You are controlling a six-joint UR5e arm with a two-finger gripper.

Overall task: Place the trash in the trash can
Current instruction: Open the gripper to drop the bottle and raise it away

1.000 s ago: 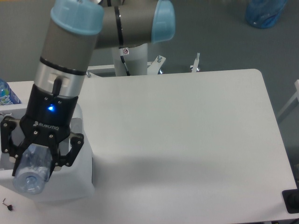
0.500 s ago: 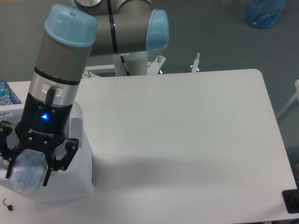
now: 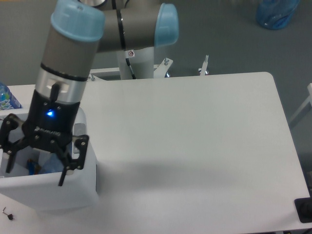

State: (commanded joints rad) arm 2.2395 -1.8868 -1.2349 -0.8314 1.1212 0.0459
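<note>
Released since half a second ago, the bottle point(image 3: 45, 165) lies inside the trash can point(image 3: 53, 192); the pincer point(image 3: 35, 163) hangs above, jaws wide, empty.

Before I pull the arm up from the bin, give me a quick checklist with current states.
1. Claw open: ok, fingers spread wide.
2. Claw empty: ok, nothing between the fingers.
3. Bottle in the bin: ok, bluish plastic shows inside.
4. Paper in the bin: cannot tell, claw hides much of the inside.
5. Fingers clear of the bin walls: cannot tell, one finger overlaps the rim in this view.
6. No trash on the table: ok.
</note>
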